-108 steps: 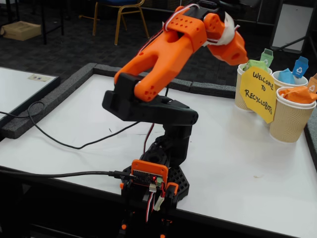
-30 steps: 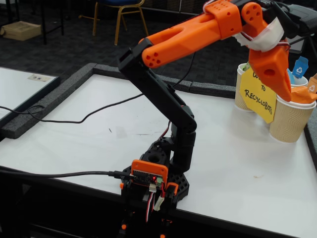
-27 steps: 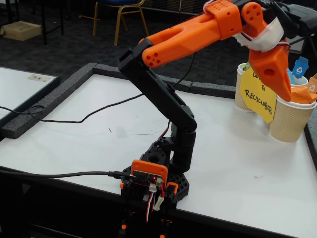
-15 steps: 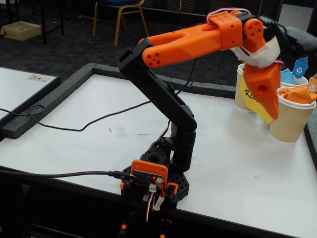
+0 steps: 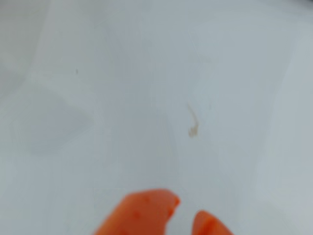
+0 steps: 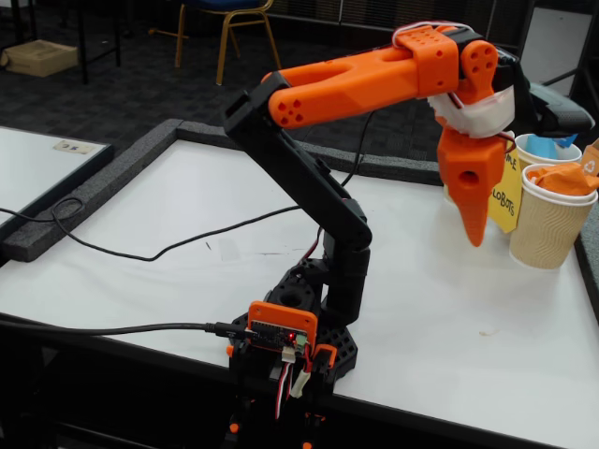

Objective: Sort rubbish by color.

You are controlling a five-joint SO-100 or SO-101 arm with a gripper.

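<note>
My gripper (image 6: pixel 475 238) hangs point-down over the desk (image 6: pixel 187 224) near its right edge, tips nearly together, holding nothing. Orange wad (image 6: pixel 560 178) sits in the front cup (image 6: pixel 547 229), blue wad (image 6: pixel 541 147) in the cup behind. Green wad hidden behind me.

Fixed view: stands at the front edge of the white tabletop (image 6: pixel 168 234), just behind the black arm base with its orange circuit-board cover (image 6: pixel 283 329), a little above it, facing across the table toward dark carpet and a yellow-legged chair (image 6: pixel 229 28) beyond. Wrist view: rides on the arm, points straight down, close and blurred, orange plastic two-finger gripper (image 5: pixel 183 213) entering from the bottom edge. Shared: the orange gripper tips and the white surface with its small brown mark.
</note>
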